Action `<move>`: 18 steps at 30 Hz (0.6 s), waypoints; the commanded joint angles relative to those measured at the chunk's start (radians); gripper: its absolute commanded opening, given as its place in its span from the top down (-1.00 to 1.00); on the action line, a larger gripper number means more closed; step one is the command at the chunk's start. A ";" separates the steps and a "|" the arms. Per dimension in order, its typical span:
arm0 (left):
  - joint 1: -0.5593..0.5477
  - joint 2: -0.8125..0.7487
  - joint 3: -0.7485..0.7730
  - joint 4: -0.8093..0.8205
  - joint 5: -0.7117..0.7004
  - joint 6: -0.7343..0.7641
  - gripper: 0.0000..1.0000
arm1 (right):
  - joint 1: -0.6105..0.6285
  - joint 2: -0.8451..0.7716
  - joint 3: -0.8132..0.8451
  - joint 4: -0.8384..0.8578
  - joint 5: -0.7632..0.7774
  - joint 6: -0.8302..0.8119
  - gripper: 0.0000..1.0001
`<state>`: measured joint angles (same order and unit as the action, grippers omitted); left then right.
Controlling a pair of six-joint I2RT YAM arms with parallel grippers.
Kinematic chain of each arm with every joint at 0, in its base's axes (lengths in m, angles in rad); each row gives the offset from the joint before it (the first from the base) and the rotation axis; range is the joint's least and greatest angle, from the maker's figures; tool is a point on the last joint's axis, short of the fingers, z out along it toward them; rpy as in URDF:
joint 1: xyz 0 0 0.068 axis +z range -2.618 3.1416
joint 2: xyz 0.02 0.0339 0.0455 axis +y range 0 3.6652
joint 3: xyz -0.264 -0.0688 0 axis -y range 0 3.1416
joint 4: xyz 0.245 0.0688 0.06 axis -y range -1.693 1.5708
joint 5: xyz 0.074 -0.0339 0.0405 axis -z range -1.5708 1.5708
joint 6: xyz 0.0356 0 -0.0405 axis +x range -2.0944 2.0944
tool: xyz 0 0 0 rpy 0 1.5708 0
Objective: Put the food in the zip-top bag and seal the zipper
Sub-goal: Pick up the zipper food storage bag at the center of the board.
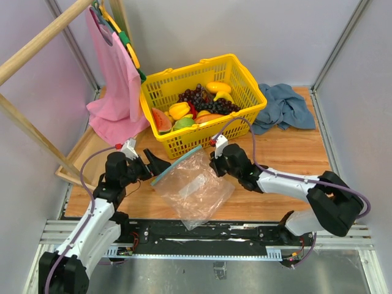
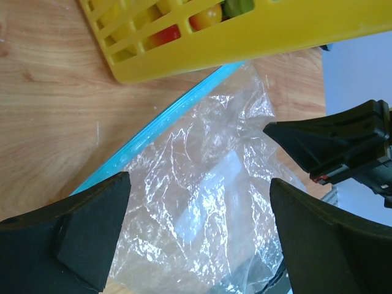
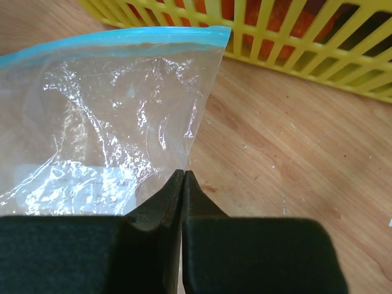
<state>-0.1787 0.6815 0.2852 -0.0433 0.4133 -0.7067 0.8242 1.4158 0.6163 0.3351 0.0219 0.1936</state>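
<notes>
Clear zip-top bag (image 1: pixel 195 187) edge pinched in right hand (image 3: pixel 183 174), left hand (image 2: pixel 199 190) spread wide beside zipper (image 2: pixel 165 116)

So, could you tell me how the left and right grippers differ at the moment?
The left gripper is wide open, the right gripper shut. The left holds nothing, hovering over the bag; the right pinches the bag's side edge. Both are low at the bag, in front of the basket.

left arm (image 1: pixel 98 223) and right arm (image 1: pixel 288 182): white shells, chunky black joints, a purple cable (image 1: pixel 236 119) looping off each, matte black wedge fingers (image 2: pixel 79 226) up front
</notes>
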 commanded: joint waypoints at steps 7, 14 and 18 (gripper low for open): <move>0.001 0.083 0.080 0.064 0.129 0.084 -0.95 | 0.012 -0.183 0.022 -0.135 -0.058 -0.213 0.99; -0.014 0.081 0.058 0.201 0.170 0.067 -0.93 | 0.015 -0.289 0.083 -0.270 -0.116 -0.329 0.99; -0.047 0.098 0.059 0.267 0.188 0.062 -0.93 | 0.018 -0.329 0.107 -0.316 -0.136 -0.376 0.99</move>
<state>-0.1951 0.7685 0.3290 0.1101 0.5545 -0.6514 0.8242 1.1240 0.6800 0.0975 -0.0776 -0.0944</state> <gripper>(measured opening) 0.965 0.011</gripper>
